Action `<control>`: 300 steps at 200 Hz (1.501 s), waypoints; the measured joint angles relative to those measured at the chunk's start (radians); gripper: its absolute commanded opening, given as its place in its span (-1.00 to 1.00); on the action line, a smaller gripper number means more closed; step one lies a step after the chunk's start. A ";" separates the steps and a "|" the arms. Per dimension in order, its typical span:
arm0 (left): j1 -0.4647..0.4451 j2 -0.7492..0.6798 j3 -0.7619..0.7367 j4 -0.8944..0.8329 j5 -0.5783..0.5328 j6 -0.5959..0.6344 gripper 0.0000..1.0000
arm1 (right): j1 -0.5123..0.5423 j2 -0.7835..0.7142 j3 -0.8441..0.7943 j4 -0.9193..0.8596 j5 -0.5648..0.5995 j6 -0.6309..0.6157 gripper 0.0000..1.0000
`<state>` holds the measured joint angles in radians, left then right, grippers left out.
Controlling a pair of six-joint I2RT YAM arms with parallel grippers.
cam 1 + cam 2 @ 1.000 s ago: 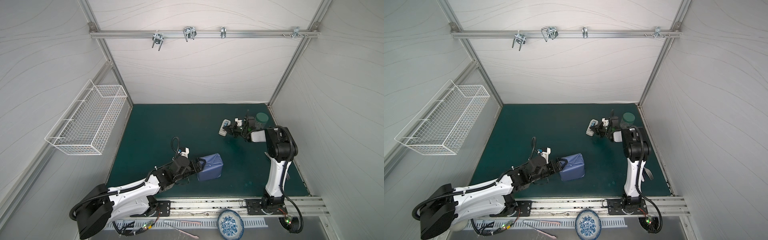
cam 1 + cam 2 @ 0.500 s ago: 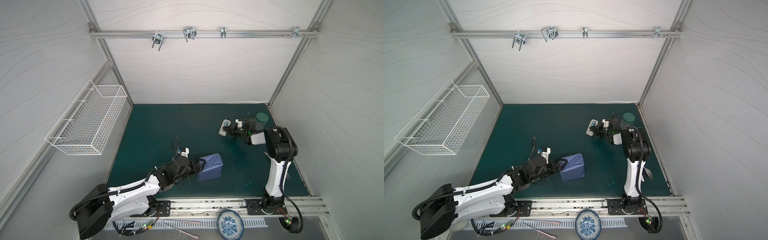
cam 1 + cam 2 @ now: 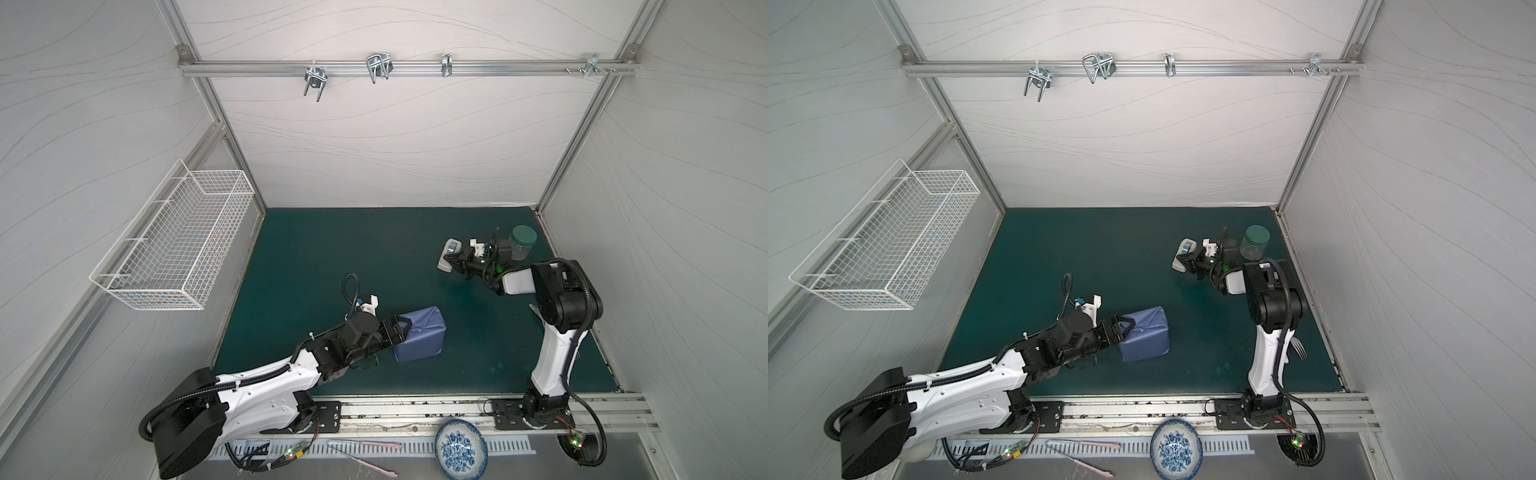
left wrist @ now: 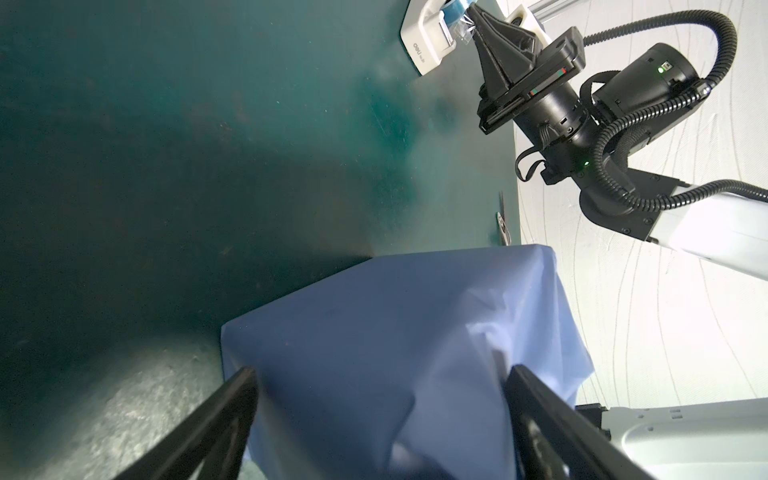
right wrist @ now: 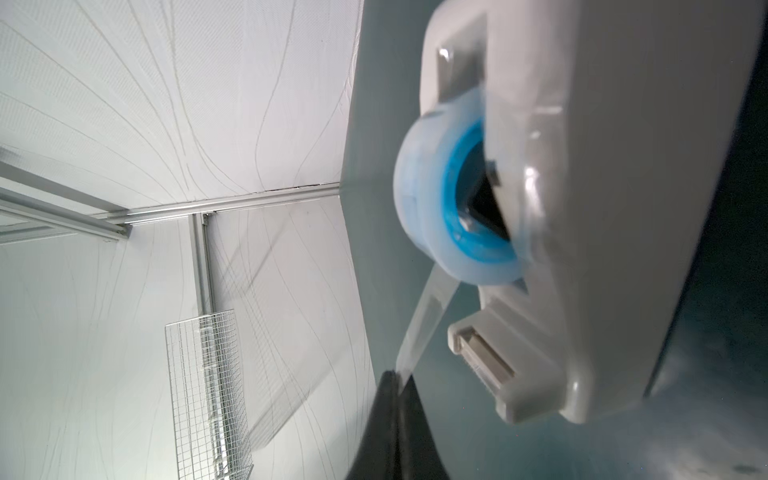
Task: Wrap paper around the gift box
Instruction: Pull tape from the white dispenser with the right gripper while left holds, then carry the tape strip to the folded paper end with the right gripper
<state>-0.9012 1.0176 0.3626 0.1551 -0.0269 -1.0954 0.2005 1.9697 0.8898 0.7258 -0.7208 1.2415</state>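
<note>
The paper (image 3: 419,338) (image 3: 1144,336), indigo-blue, is folded round the gift box, which is hidden under it, on the green mat. My left gripper (image 3: 400,330) (image 3: 1121,330) is open at the parcel's left end. In the left wrist view its two fingers (image 4: 245,386) stand wide apart, with the creased paper (image 4: 395,332) between them. At the back right my right gripper (image 3: 449,261) (image 3: 1183,265) (image 5: 392,374) is shut on a clear tape strip (image 5: 424,324). The strip runs from the blue-cored roll of the white tape dispenser (image 3: 448,249) (image 5: 602,208).
A jar with a green lid (image 3: 523,241) stands just behind the right wrist. A white wire basket (image 3: 174,241) hangs on the left wall. A blue-patterned bowl (image 3: 461,451) sits in front of the mat, and a fork (image 3: 1298,349) lies by the right arm's base.
The right wrist has shifted only slightly beside the dispenser. The left arm and the wrapped box have not moved.
</note>
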 measured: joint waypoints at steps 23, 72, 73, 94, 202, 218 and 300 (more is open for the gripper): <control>0.005 0.000 0.000 0.000 0.000 0.000 0.88 | 0.020 -0.019 -0.034 0.002 0.008 -0.003 -1.00; 0.006 0.000 0.000 0.000 0.001 0.000 0.88 | 0.035 -0.027 -0.081 0.006 0.051 -0.035 -1.00; 0.006 0.000 0.000 0.000 0.001 0.000 0.88 | 0.035 -0.027 -0.082 0.005 0.052 -0.035 -1.00; 0.007 0.000 0.000 0.000 0.001 0.000 0.88 | 0.045 -0.009 -0.086 0.010 0.059 -0.044 -1.00; 0.013 -0.010 0.000 -0.014 0.005 0.001 0.88 | 0.047 0.034 -0.082 -0.088 0.183 -0.149 -1.00; 0.016 -0.013 0.000 -0.017 0.006 0.001 0.88 | 0.047 0.032 -0.082 -0.092 0.189 -0.159 -1.00; 0.018 -0.004 0.019 -0.042 0.017 0.022 0.87 | 0.047 -0.534 -0.175 -0.452 0.180 -0.376 -1.00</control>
<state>-0.8833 1.0134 0.3817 0.1127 -0.0097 -1.0737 0.2474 1.4353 0.7147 0.2733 -0.5411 0.8658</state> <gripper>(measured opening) 0.937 0.047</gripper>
